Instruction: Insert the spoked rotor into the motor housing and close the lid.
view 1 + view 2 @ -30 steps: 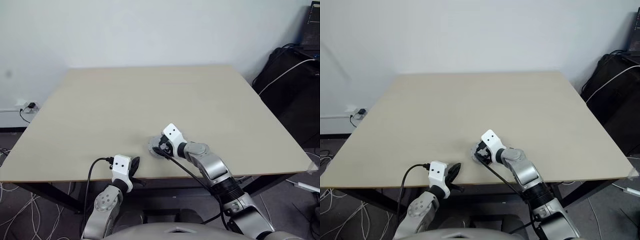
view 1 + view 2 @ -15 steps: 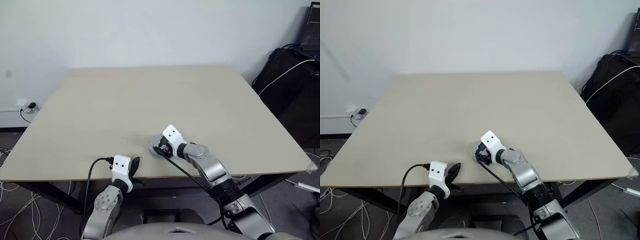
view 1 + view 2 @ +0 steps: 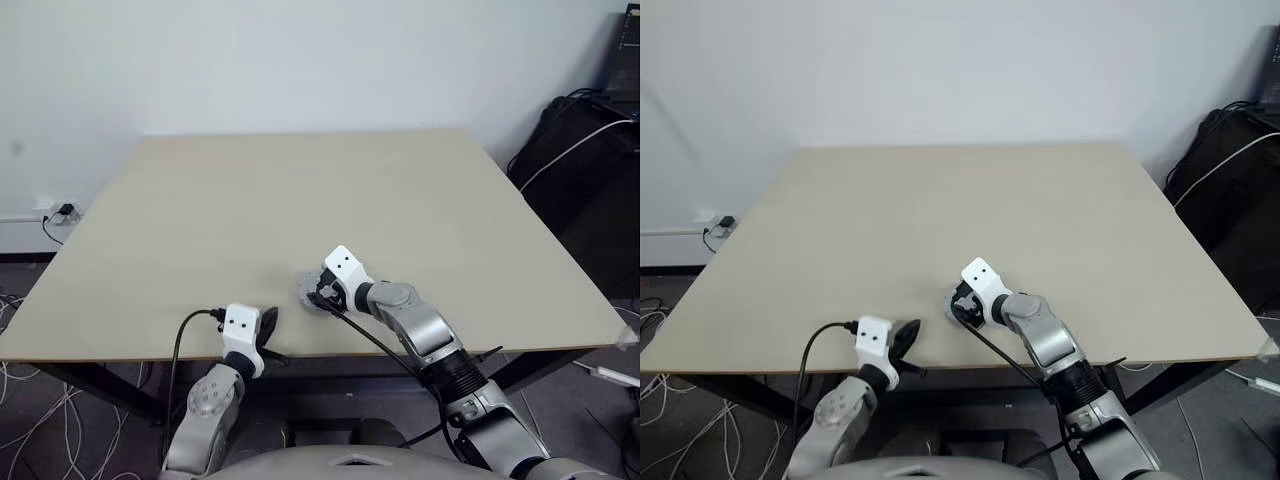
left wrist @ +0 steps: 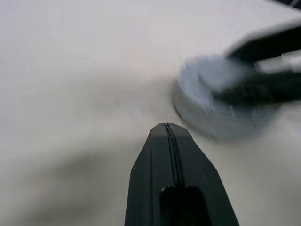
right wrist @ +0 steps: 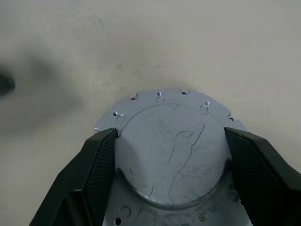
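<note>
The lid (image 5: 171,155), a smooth grey disc with a raised round centre and small holes along its rim, lies flat on the motor housing on the beige table (image 3: 300,200) near the front edge. My right gripper (image 3: 318,297) reaches down onto it, one black finger (image 5: 101,155) on each side of the raised centre, pressed against it. My left gripper (image 3: 270,322) hovers shut and empty at the table's front edge, a short way to the left of the lid (image 4: 207,108). The spoked rotor is hidden.
A black bag with cables (image 3: 580,150) stands on the floor beyond the table's right side. A wall socket with a plug (image 3: 55,212) is at the far left. Loose white cables (image 3: 30,420) lie on the floor under the table's left corner.
My left gripper has edged a little forward and up toward the table edge. The right gripper and the lid have stayed put.
</note>
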Controlling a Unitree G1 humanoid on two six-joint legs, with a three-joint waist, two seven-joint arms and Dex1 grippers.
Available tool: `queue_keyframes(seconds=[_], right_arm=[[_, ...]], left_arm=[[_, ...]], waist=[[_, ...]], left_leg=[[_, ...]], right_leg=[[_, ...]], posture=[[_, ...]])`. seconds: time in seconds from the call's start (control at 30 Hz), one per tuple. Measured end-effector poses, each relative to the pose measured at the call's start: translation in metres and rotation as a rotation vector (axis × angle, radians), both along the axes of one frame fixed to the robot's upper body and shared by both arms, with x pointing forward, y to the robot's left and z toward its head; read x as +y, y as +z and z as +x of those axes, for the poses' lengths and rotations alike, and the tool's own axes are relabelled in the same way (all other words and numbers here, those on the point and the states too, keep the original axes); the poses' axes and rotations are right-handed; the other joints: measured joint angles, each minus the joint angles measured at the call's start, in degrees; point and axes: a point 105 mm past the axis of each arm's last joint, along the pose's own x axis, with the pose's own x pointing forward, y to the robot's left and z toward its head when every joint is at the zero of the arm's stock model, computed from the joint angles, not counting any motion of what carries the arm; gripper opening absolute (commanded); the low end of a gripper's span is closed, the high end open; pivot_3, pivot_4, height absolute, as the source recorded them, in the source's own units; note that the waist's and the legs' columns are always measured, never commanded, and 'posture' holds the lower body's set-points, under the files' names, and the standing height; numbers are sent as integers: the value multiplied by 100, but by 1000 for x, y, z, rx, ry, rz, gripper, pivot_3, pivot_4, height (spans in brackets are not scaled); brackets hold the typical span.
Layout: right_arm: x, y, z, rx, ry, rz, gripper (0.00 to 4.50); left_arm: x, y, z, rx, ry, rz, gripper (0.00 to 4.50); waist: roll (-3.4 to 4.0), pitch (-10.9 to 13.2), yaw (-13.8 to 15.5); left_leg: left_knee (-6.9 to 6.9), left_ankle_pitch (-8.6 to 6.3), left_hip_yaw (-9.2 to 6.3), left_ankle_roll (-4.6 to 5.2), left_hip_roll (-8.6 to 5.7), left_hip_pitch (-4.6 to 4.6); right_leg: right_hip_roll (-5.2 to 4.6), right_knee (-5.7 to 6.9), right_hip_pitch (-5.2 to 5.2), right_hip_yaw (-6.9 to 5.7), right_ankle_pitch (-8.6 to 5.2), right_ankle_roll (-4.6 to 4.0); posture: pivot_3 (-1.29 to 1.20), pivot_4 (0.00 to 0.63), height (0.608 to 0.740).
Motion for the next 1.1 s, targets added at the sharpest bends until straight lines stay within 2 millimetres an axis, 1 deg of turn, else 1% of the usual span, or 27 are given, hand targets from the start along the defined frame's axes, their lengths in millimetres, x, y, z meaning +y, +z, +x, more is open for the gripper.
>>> queue_keyframes(seconds=[0.03, 0.1, 0.13, 0.23, 0.37, 0.43, 0.57, 0.67, 0.9, 1.1], right_arm=[[0, 0, 0, -1, -2, 0, 3237], [1, 0, 0, 0, -2, 1, 3237], [0, 0, 0, 1, -3, 2, 3237], [2, -1, 0, 1, -6, 5, 3237], [3, -1, -1, 1, -12, 9, 3237], [3, -1, -1, 2, -16, 12, 3237], [4, -2, -3, 1, -25, 20, 3237], [5, -2, -4, -2, -29, 25, 3237], [5, -1, -6, 0, -38, 31, 3237], [5, -1, -6, 4, -43, 31, 3237]], left_arm=[[6, 7, 8, -28, 11, 4, 0], [14, 15, 18, -54, 17, 18, 0], [17, 16, 24, -49, 12, 22, 0], [27, 18, 40, -27, 2, 32, 0], [31, 15, 59, 62, -36, -18, 0], [26, 17, 66, 115, -95, -87, 0], [7, 27, 77, 182, -232, -183, 0], [-2, 29, 80, 232, -282, -237, 0], [-18, 7, 74, 406, -349, -244, 0], [-28, -1, 67, 458, -380, -215, 0]], waist=[[2, -2, -4], [5, -6, -8], [3, -7, -5], [-2, -11, -15], [-13, -18, -29], [-15, -19, -45], [-18, -21, -73], [-19, -22, -87], [-22, -20, -87], [-22, -20, -86]], left_leg=[[0, 1, 0, -1, 0, 1], [0, 1, 0, 0, 0, 2], [0, 4, -2, 4, -1, 2], [0, 7, -6, 3, -1, 3], [0, 11, -9, 2, -2, 4], [0, 12, -12, 4, -4, 4], [-2, 19, -16, 15, -7, 4], [-6, 19, -20, 15, -8, 3], [-12, 19, -27, 14, -10, 3], [-12, 16, -30, 10, -10, 3]], right_leg=[[1, 1, 0, 0, 1, 1], [2, 1, 0, 1, 7, 10], [4, 1, 0, 0, 14, 22], [6, 1, 0, -2, 16, 24], [8, 3, 0, -2, 18, 25], [8, 3, 1, -2, 17, 24], [8, 1, 1, -1, 18, 21], [7, -1, 0, 0, 34, -7], [8, -3, 0, 0, 33, -9], [7, -3, -1, 0, 32, -10]], posture=[[0, 0, 740], [0, 0, 740], [0, 0, 740], [0, 0, 740], [0, 0, 740], [0, 0, 740], [0, 0, 740], [0, 0, 740], [0, 0, 740], [0, 0, 740]])
